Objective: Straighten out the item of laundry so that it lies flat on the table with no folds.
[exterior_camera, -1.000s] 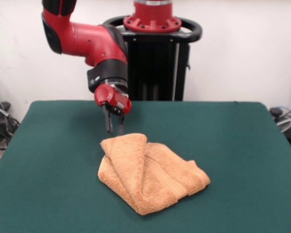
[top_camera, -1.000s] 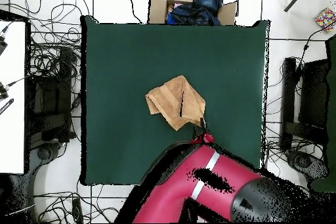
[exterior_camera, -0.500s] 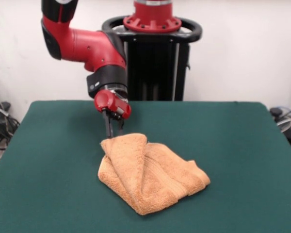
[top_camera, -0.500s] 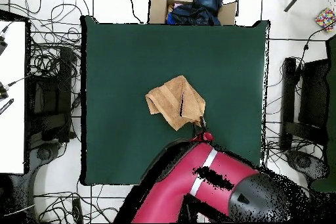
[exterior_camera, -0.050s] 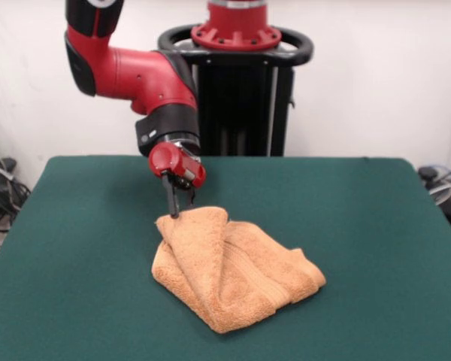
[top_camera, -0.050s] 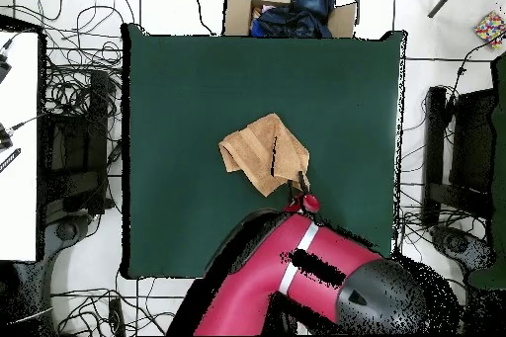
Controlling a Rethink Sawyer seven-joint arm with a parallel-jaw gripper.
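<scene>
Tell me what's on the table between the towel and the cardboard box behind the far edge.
Nothing: in the overhead view, only bare green table lies between the towel and the cardboard box.

Towel: looped terry cloth, matt, rough nap, with flatter woven bands. Table: felt-like cloth cover, matt, even, faintly fuzzy. Arm: hard moulded shell, glossy and smooth, catching highlights. Gripper: dull dark fingers, material unclear. Box, at 12 o'clock beyond the table overhead: plain cardboard, matt.
</scene>
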